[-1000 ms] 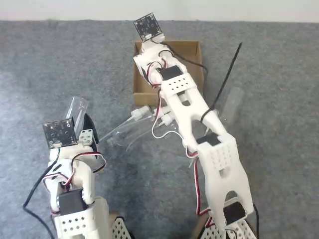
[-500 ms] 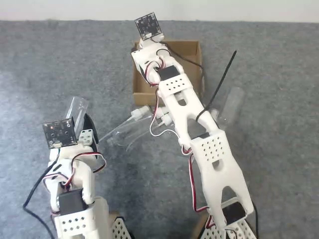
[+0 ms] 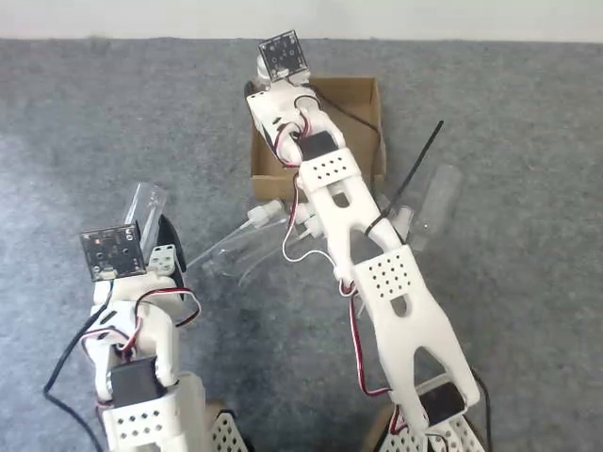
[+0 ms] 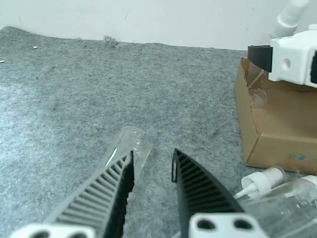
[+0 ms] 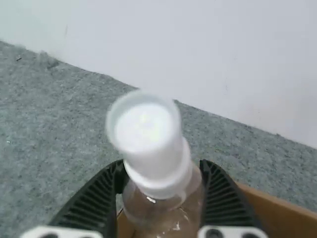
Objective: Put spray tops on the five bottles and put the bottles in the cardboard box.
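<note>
Right claw (image 5: 161, 198) holds a spray-topped bottle (image 5: 152, 163) over the cardboard box (image 3: 364, 90)

From the high view we look steeply down on the grey carpet (image 3: 85, 113), arms entering from the lower edge and the cardboard box (image 3: 363, 99) at upper centre. Our left wrist camera sits close behind the left gripper (image 4: 152, 156), facing low across the carpet toward the wall (image 4: 148, 20), and shares the box with the high view. Our right wrist camera looks past the right gripper (image 5: 162, 166) at the wall, very near the bottle (image 5: 148, 139).
</note>
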Controlling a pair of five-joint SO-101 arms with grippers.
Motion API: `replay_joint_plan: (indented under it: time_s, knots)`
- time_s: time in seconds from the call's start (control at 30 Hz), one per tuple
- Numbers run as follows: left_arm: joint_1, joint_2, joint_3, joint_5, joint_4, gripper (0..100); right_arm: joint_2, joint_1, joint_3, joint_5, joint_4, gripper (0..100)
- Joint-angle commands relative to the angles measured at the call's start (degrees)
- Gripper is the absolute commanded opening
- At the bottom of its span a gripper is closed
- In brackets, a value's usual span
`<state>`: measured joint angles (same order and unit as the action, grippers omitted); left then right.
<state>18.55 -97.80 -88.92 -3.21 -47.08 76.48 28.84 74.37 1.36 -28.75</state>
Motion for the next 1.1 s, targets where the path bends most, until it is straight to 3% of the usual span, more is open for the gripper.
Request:
replay_joint_plan:
  time_s: [0.0,0.77,1.07]
  knots:
    - [0.1,-1.1,0.7,1.2,-0.4,12,2.0,-0.7,5.0,-1.1,0.5,10.2]
    - [0.0,-1.1,0.7,1.2,-0.4,12,5.4,-1.0,9.3,-0.7,-4.4,9.8]
    - [0.0,-1.1,0.7,1.2,-0.4,12,5.5,-1.1,22.0,-1.0,-19.4,10.2]
